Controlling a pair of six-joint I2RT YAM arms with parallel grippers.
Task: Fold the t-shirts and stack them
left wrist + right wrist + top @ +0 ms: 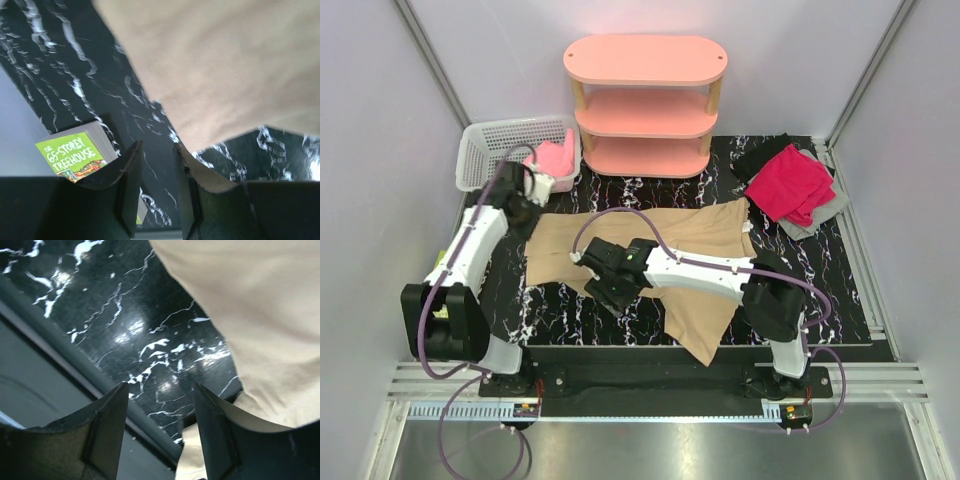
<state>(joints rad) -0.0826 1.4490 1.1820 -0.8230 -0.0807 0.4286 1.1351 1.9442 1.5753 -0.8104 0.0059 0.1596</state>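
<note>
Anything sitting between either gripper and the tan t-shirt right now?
Nothing visible. The left gripper and right gripper are both at the edge of the tan t-shirt, hovering above the table. A book lies on the table, apart from the cloth.

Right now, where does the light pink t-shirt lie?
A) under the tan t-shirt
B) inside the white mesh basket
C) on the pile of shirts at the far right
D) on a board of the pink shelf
B: the light pink t-shirt sits inside the white mesh basket at the far left of the table, not on the shelf.
</note>
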